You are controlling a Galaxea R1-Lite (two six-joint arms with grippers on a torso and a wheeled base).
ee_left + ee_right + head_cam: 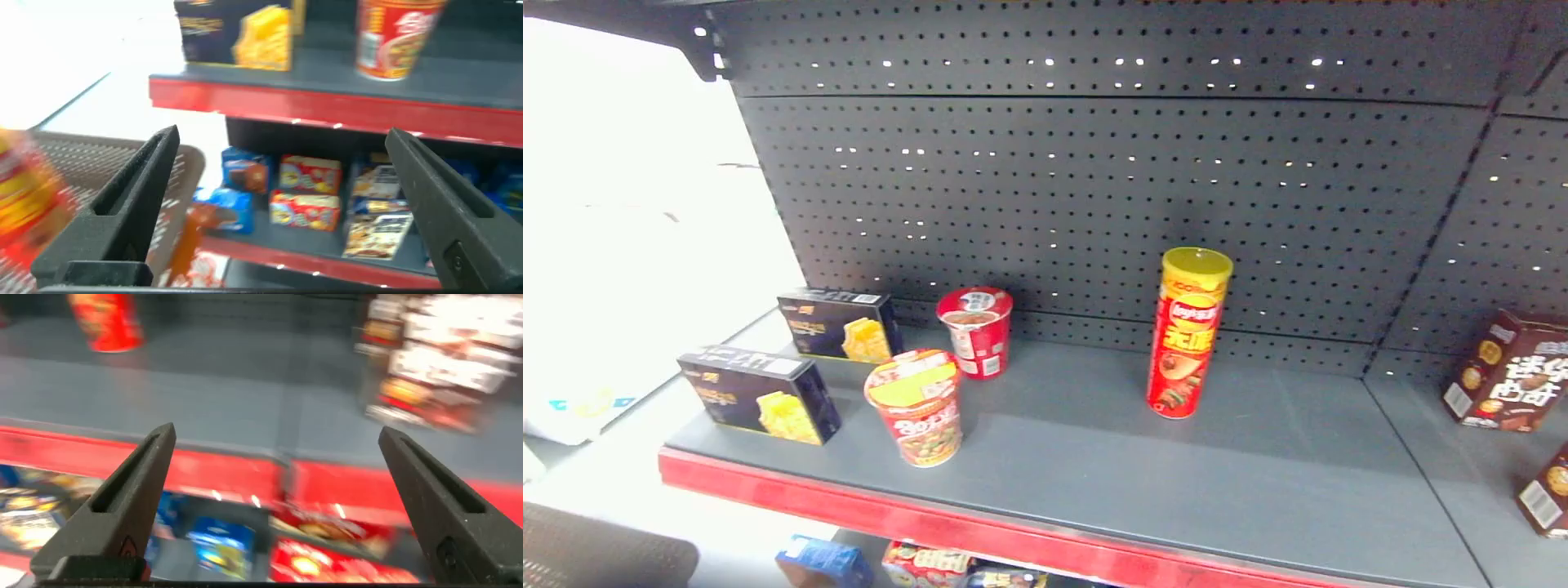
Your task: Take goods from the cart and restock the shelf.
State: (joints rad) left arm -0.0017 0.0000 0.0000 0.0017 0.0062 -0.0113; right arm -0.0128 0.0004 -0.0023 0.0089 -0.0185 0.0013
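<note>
The grey shelf [1094, 465] with a red front edge holds a tall red and yellow chips can [1187, 333], two red noodle cups [918, 406] [977, 330] and two dark boxes [761, 394] [840, 324] at its left end. My left gripper [282, 204] is open and empty, held below the shelf's front edge beside the mesh cart [82, 163]; a blurred red and yellow item [20, 196] lies in the cart. My right gripper [278, 506] is open and empty in front of the shelf's red edge [245, 469], with the chips can [106, 322] farther back.
Brown snack boxes [1507, 369] stand on the adjoining shelf section at the right. A lower shelf [327, 204] is stocked with several packets and blue boxes. A black pegboard [1094, 188] backs the shelf. The shelf surface around the chips can is bare.
</note>
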